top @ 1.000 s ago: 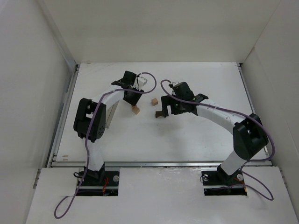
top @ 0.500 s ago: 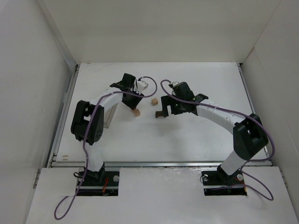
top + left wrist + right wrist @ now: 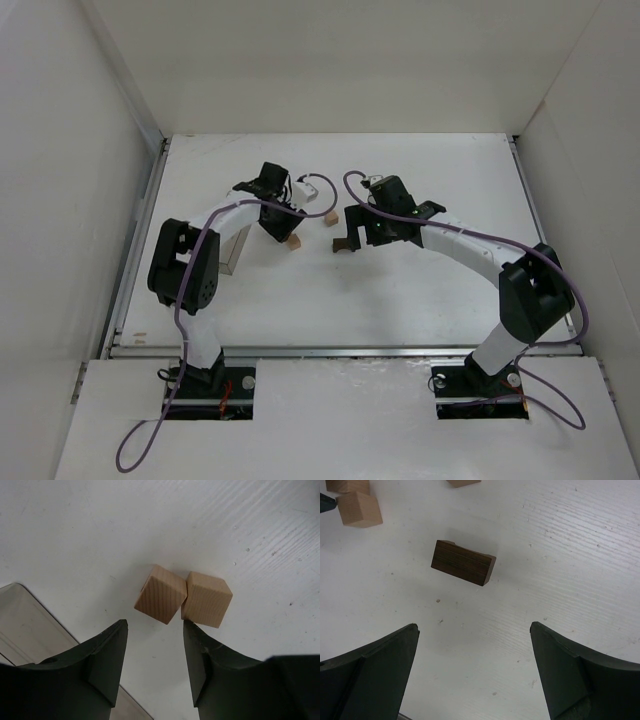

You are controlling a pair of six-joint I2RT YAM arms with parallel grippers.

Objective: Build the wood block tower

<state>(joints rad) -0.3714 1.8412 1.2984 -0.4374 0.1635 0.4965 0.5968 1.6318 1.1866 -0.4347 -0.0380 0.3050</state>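
Two light tan cubes [image 3: 161, 594] [image 3: 207, 599] lie touching side by side on the white table. My left gripper [image 3: 154, 625] is open and empty just short of them, its right finger [image 3: 200, 650] close to the right cube's corner. In the top view one of this pair [image 3: 293, 241] shows beside the left gripper [image 3: 283, 230], and a third tan cube [image 3: 327, 217] lies apart. The dark brown arch piece [image 3: 463, 562] [image 3: 345, 243] lies on the table ahead of my right gripper [image 3: 474, 626] [image 3: 356, 232], which is open and empty above it.
A long clear plastic box [image 3: 236, 250] lies on the table by the left arm; its corner shows in the left wrist view [image 3: 20, 615]. White walls enclose the table on the left, back and right.
My left gripper has swung toward the near tan cubes. The near cube has shifted slightly. The right arm and the arch have not moved.
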